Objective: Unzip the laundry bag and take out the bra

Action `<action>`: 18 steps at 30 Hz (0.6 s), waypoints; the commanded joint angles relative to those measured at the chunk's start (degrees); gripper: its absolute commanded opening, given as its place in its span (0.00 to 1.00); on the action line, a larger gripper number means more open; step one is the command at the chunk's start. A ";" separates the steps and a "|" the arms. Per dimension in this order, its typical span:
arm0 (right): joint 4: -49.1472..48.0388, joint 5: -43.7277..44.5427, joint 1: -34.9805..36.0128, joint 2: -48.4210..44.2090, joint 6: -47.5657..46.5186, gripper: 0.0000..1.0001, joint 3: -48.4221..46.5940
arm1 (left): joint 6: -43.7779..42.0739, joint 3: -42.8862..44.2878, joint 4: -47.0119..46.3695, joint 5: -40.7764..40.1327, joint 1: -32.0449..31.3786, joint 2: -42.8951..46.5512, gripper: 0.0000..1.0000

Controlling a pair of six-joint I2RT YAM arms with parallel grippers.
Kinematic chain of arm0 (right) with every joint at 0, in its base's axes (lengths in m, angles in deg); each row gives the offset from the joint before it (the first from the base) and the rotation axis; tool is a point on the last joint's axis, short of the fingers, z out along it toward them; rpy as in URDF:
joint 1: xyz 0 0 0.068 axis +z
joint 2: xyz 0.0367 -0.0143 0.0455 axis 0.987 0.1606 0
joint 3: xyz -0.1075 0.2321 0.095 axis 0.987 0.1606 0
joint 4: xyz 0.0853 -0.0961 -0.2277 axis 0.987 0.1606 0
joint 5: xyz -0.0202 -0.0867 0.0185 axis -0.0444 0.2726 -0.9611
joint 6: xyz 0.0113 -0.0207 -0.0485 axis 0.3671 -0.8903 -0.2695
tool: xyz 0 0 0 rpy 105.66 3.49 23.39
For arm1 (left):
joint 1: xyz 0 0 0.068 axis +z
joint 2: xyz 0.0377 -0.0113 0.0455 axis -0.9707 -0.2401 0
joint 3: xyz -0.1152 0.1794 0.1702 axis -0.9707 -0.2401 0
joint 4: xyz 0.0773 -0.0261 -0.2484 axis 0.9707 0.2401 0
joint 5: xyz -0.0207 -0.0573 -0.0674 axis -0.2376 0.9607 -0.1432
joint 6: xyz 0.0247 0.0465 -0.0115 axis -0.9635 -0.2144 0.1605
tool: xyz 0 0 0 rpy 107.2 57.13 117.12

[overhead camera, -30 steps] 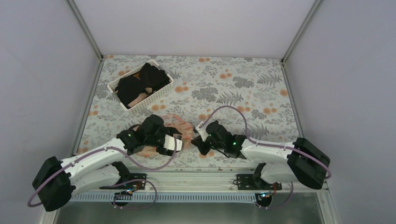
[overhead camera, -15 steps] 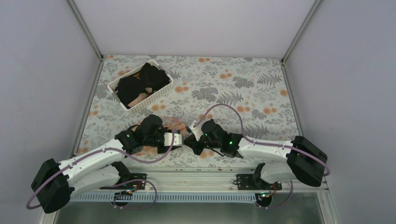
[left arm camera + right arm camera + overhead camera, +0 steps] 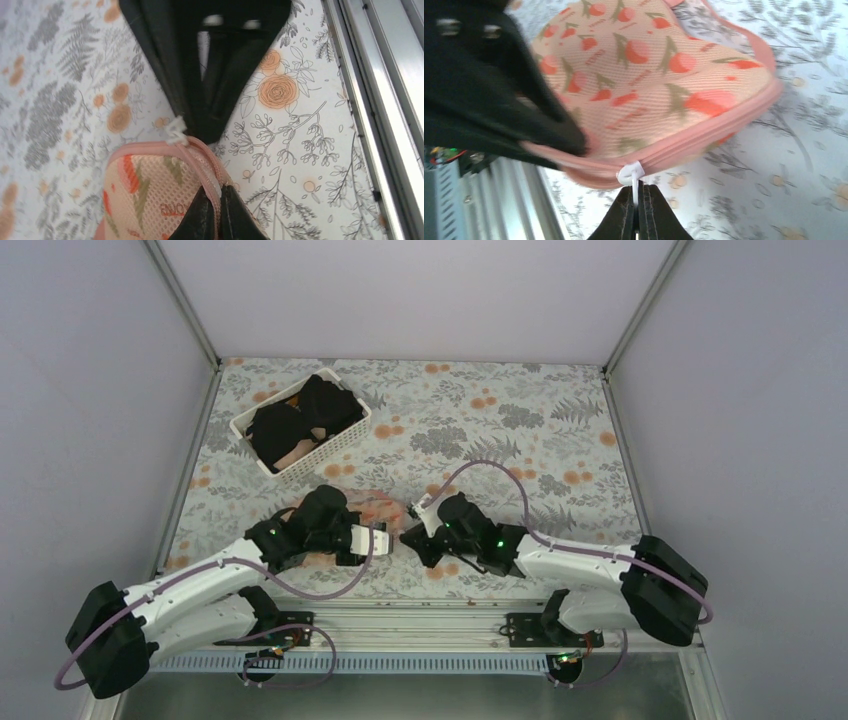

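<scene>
The laundry bag (image 3: 377, 506), a pink pouch with an orange-red flower print, lies between my two grippers near the table's front edge. My left gripper (image 3: 218, 194) is shut on the bag's zipped rim (image 3: 200, 155). In the top view the left gripper (image 3: 384, 537) sits at the bag's near right end. My right gripper (image 3: 639, 194) is shut on the white zip pull (image 3: 631, 174), which hangs from the bag's (image 3: 649, 80) lower edge. Seen from above, the right gripper (image 3: 408, 533) almost touches the left one. The zip looks closed. The bra is hidden.
A white slatted basket (image 3: 322, 449) with black clothes stands at the back left. The metal rail (image 3: 420, 612) of the table's front edge runs just in front of both grippers. The flower-print tablecloth (image 3: 540, 430) stretches to the right and back.
My left gripper has shut on the bag's zipped rim; it stood open a second ago. The right gripper, still holding the zip pull, has risen a little.
</scene>
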 commanded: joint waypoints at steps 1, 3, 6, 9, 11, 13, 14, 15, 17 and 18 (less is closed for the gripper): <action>3.75 6.20 -4.61 -2.10 1.97 0.04 2.06 | -12.56 2.07 0.84 1.19 -0.08 1.13 0.02; 4.38 6.25 -6.45 -3.47 2.39 0.04 2.84 | -16.27 2.66 0.08 1.30 -0.21 1.21 0.02; 5.22 6.26 -9.59 -6.12 3.17 0.04 3.70 | -20.45 3.40 -1.49 1.61 -0.74 1.25 0.02; 6.46 5.20 -13.17 -9.52 3.80 0.04 4.56 | -23.98 3.19 -2.64 1.95 -1.04 1.57 0.02; 6.62 3.86 -14.95 -11.70 3.70 0.04 5.65 | -23.37 2.39 -4.00 0.26 -0.97 1.85 0.02; 7.03 3.32 -15.21 -13.08 3.01 0.04 6.38 | -21.71 1.08 -5.32 -1.72 -0.60 2.09 0.02; 7.42 2.86 -15.17 -13.15 2.60 0.04 6.41 | -21.24 -0.13 -5.96 -2.48 -0.16 2.30 0.02; 8.02 2.96 -14.82 -12.66 2.23 0.04 6.22 | -20.86 -1.17 -6.73 -3.34 0.30 2.48 0.02; 9.71 3.71 -13.50 -10.46 1.98 0.04 5.17 | -20.35 -3.17 -8.37 -4.80 1.11 2.98 0.02; 9.72 3.22 -12.85 -9.30 2.12 0.04 4.65 | -20.24 -3.78 -8.68 -5.07 1.34 3.25 0.05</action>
